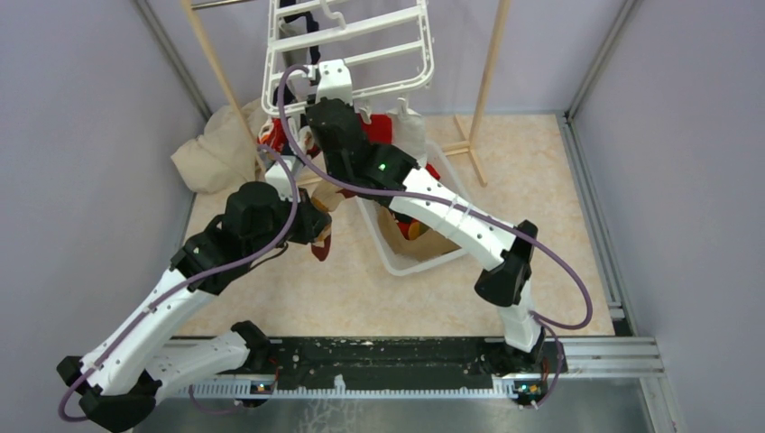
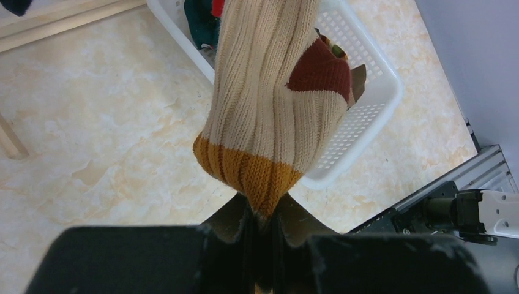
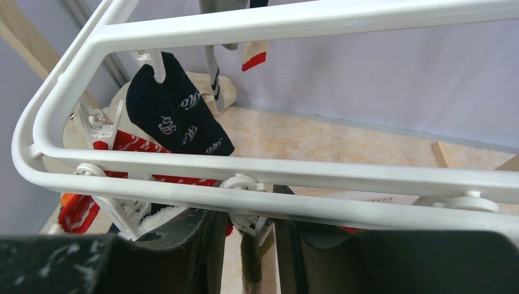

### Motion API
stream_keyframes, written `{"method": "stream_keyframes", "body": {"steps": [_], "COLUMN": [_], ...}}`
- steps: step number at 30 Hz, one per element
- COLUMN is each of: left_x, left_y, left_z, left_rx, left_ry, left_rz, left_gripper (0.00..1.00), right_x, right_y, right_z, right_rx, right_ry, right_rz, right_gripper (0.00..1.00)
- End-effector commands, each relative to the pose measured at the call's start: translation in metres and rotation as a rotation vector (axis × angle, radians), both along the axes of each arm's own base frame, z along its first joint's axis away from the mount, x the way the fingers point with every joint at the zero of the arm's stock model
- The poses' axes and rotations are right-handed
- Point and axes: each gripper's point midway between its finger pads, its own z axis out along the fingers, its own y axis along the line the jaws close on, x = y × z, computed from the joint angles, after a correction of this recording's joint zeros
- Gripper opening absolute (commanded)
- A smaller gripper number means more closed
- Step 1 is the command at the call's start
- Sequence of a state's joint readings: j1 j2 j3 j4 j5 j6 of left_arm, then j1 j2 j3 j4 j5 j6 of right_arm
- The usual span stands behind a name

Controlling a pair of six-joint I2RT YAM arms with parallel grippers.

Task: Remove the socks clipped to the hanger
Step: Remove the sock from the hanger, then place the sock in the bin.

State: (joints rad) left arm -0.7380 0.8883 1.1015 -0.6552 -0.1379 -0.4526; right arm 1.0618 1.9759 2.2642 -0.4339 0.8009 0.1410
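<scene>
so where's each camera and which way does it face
top external: above and behind the bases, facing down at the white plastic rectangular hanger and white slatted basket; both arms show.
left wrist: faces down past the left end effector, pinching a beige ribbed sock, at the basket.
right wrist: faces forward past the right end effector through the hanger at a navy patterned sock.
shared: top and left, basket; top and right, hanger.
</scene>
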Motion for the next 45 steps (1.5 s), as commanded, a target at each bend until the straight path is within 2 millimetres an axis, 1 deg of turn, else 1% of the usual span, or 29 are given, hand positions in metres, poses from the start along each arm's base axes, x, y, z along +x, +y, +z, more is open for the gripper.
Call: {"method": "stream_keyframes", "body": {"steps": [1, 2, 3, 5, 18, 23, 25, 26, 27, 30, 33, 34, 38, 40, 43, 44, 45], "left_x": [0.003, 0.003, 0.003, 0.003, 0.001, 0.000, 0.000, 0.000, 0.000, -0.001, -0.001, -0.001, -0.001, -0.001, -0.001, 0.000, -0.001], "left_y": [-0.004, -0.004, -0.004, -0.004, -0.002, -0.004, -0.005, -0.005, -0.005, -0.006, -0.007, -0.007, -0.010, -0.012, -0.018, -0.020, -0.023], "left_z": [0.005, 0.005, 0.005, 0.005, 0.002, 0.012, 0.016, 0.017, 0.018, 0.021, 0.024, 0.025, 0.034, 0.041, 0.051, 0.054, 0.057], "left_rx": [-0.023, -0.022, -0.022, -0.024, -0.025, -0.044, -0.047, -0.047, -0.048, -0.051, -0.055, -0.056, -0.064, -0.069, -0.078, -0.081, -0.087], "left_ry": [-0.015, -0.016, -0.015, -0.016, -0.013, -0.029, -0.032, -0.034, -0.034, -0.037, -0.040, -0.042, -0.057, -0.063, -0.072, -0.071, -0.073], "left_rz": [-0.005, -0.006, -0.006, -0.006, -0.004, -0.016, -0.019, -0.021, -0.022, -0.027, -0.033, -0.034, -0.051, -0.064, -0.088, -0.095, -0.107], "left_gripper": [0.14, 0.13, 0.13, 0.13, 0.13, 0.13, 0.13, 0.13, 0.13, 0.13, 0.13, 0.13, 0.13, 0.13, 0.14, 0.14, 0.14], "right_x": [-0.012, -0.011, -0.012, -0.012, -0.015, -0.017, -0.019, -0.020, -0.021, -0.025, -0.029, -0.030, -0.039, -0.046, -0.059, -0.065, -0.070], "right_y": [-0.016, -0.016, -0.016, -0.016, -0.014, -0.012, -0.011, -0.011, -0.010, -0.011, -0.015, -0.017, -0.024, -0.030, -0.047, -0.058, -0.066], "right_z": [0.048, 0.047, 0.047, 0.046, 0.045, 0.041, 0.037, 0.035, 0.033, 0.024, 0.015, 0.012, 0.002, -0.005, -0.012, -0.009, -0.011], "right_rx": [0.109, 0.106, 0.105, 0.102, 0.117, 0.118, 0.120, 0.119, 0.119, 0.128, 0.137, 0.139, 0.140, 0.147, 0.179, 0.203, 0.218], "right_ry": [-0.070, -0.069, -0.069, -0.068, -0.061, -0.045, -0.030, -0.022, -0.013, 0.014, 0.037, 0.044, 0.079, 0.100, 0.126, 0.125, 0.131], "right_rz": [-0.005, -0.005, -0.005, -0.008, 0.020, 0.040, 0.052, 0.057, 0.068, 0.087, 0.096, 0.099, 0.117, 0.127, 0.131, 0.128, 0.123], "right_gripper": [0.26, 0.23, 0.12, 0.00, 0.00, 0.00, 0.05, 0.10, 0.20, 0.42, 0.51, 0.55, 0.62, 0.63, 0.65, 0.65, 0.65]}}
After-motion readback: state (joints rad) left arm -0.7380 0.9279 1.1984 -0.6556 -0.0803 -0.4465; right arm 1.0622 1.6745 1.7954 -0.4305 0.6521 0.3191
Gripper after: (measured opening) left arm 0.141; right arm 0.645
